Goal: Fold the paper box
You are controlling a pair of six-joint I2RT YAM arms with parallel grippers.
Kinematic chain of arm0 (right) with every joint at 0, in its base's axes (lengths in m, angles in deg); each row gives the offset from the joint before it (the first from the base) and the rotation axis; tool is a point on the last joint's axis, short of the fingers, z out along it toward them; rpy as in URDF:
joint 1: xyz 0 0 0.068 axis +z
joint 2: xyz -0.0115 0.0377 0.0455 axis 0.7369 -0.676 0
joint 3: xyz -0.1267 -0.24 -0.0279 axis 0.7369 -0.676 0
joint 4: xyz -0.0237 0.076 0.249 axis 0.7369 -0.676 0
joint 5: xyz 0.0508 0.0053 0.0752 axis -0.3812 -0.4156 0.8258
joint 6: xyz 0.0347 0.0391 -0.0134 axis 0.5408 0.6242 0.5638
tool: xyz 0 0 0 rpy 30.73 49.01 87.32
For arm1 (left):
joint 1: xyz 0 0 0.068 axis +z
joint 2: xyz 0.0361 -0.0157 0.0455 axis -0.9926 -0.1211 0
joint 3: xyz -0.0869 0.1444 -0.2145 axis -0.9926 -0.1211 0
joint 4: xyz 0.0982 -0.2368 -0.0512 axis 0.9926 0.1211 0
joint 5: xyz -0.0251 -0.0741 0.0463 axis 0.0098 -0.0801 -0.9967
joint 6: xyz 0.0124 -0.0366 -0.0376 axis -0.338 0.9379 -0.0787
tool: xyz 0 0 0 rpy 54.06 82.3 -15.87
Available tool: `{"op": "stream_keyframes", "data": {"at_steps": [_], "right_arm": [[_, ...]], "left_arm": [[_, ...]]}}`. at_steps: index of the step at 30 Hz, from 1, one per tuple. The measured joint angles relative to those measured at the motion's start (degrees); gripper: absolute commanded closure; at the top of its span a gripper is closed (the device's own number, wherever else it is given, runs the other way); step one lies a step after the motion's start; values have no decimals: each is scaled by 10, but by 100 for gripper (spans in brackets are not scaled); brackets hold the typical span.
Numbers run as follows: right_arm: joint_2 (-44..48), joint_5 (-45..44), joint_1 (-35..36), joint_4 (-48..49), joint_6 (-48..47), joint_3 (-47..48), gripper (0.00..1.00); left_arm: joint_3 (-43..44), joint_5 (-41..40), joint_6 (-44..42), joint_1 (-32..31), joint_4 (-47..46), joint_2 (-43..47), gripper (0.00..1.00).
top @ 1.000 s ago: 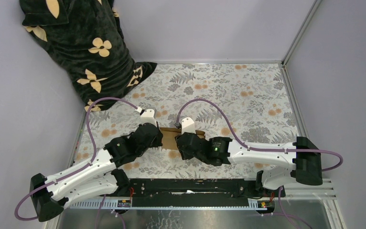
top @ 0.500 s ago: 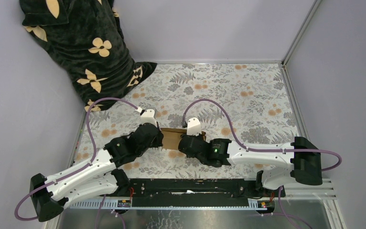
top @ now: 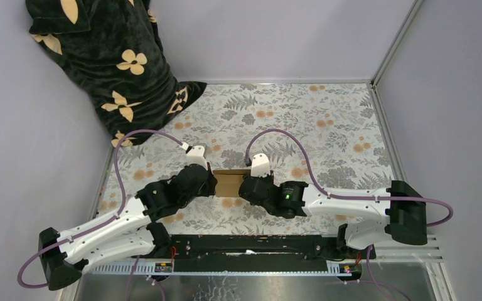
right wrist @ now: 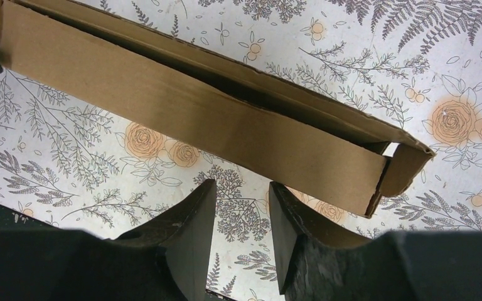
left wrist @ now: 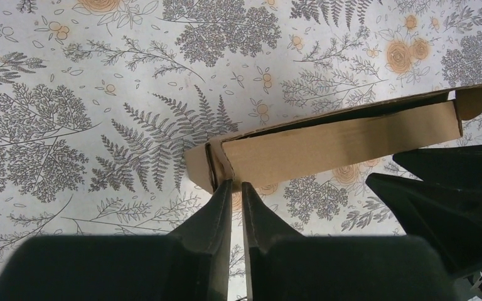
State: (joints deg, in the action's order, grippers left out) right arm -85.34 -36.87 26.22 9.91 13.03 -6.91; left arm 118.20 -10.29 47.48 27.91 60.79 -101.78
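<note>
Showing the desk (top: 326, 119), covered in a fern-and-rose print, with a dark flowered blanket (top: 100, 56) heaped at its far left corner. The left arm (top: 113, 226) and right arm (top: 351, 200) reach inward and meet over the paper box (top: 229, 183), which lies on the desk's near middle, between the two wrists.

The box is a shallow brown corrugated form and probably light. It looks stiff along its long wall and weak at the score lines, and it is likely to skid on the cloth if pushed from one side only. A hard pinch would crush the thin wall. The doubled cardboard at a corner, or the top edge of the long wall, looks the safest place to hold it.

The left fingers (left wrist: 216, 210) are drawn almost together, their tips at the box's lower corner. Whether they nip cardboard or merely touch it I cannot tell. The right fingers (right wrist: 188, 219) stand parted and released. Only desk shows between them, just beside the long wall.

From above, the wrists cover both ends of the box. The interior is hidden behind a dark slit (right wrist: 251, 94) under the upper panel. A rounded tab (right wrist: 408, 166) juts from one end, and whether it is tucked in is unclear.
</note>
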Motion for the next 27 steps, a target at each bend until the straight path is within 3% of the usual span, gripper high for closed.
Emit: {"op": "stream_keyframes", "data": {"at_steps": [27], "right_arm": [[0, 2, 0, 0, 0, -2, 54]], "left_arm": [[40, -31, -3, 0, 64, 11, 72]]}}
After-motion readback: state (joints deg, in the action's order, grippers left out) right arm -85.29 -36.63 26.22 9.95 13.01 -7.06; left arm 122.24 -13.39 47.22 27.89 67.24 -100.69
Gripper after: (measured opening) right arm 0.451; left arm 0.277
